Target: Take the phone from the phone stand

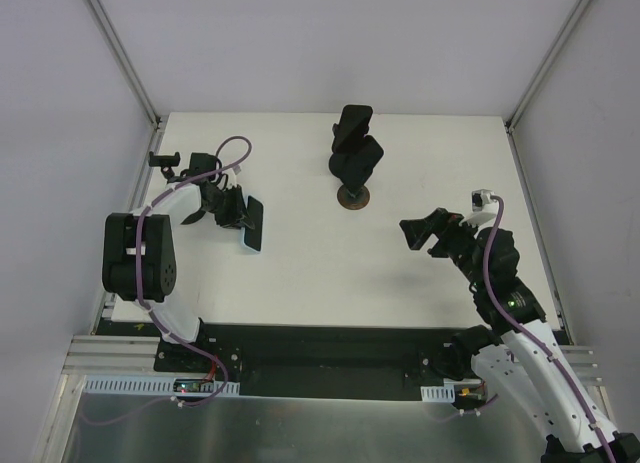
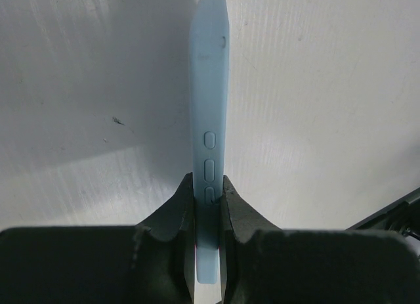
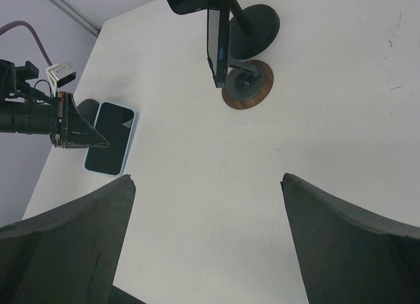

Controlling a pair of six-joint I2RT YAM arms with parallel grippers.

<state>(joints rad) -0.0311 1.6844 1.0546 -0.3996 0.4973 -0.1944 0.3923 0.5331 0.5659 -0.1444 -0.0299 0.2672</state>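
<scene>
The phone point(image 1: 253, 226), with a black screen and a light blue case, is at the left of the white table, away from the stand. My left gripper point(image 1: 236, 211) is shut on it. In the left wrist view the phone point(image 2: 209, 107) stands edge-on between the fingers, and the gripper point(image 2: 209, 184) pinches its lower end by the side buttons. The phone also shows in the right wrist view point(image 3: 110, 138), low over the table. The black phone stand point(image 1: 354, 161) with a round brown base stands at the back centre point(image 3: 230, 38). My right gripper point(image 1: 421, 233) is open and empty point(image 3: 207, 180) at the right.
A small black clamp-like part point(image 1: 165, 160) lies at the back left corner. Metal frame posts point(image 1: 120, 53) rise at the back corners. The table's near edge point(image 1: 330, 329) meets a dark rail by the arm bases.
</scene>
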